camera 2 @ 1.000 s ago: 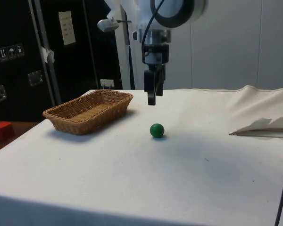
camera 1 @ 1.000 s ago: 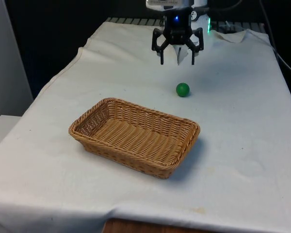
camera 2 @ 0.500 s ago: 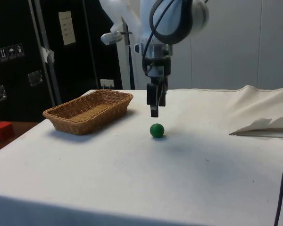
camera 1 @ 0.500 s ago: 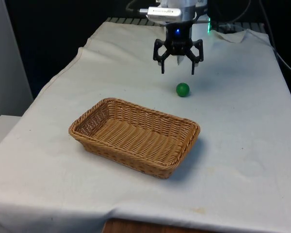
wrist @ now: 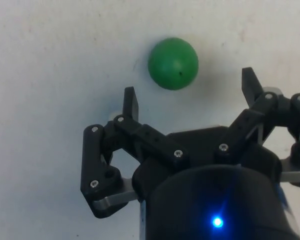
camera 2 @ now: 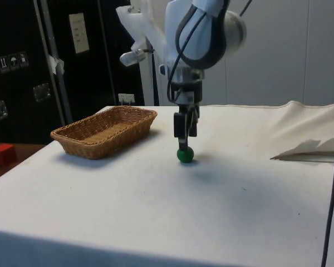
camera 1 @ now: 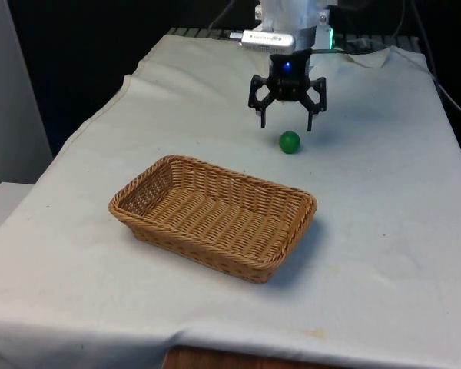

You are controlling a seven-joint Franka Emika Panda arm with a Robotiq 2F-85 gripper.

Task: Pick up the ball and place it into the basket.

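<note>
A small green ball [camera 1: 290,141] [camera 2: 185,155] [wrist: 173,63] lies on the white cloth, beyond the far right corner of a woven wicker basket [camera 1: 212,216] [camera 2: 104,130]. My gripper [camera 1: 286,123] [camera 2: 185,142] [wrist: 190,90] hangs open just above the ball, slightly towards the robot's side of it. Its fingers point down and hold nothing. In the wrist view the ball sits just past the two spread fingertips [wrist: 130,99]. The basket is empty.
The cloth is rumpled into folds at the far right of the table [camera 1: 384,58] [camera 2: 312,147]. A small red block [camera 2: 3,153] sits off the table beside the dark cabinets.
The gripper has come down and moved towards the ball, from well above the cloth to just over it. The ball and basket have stayed put.
</note>
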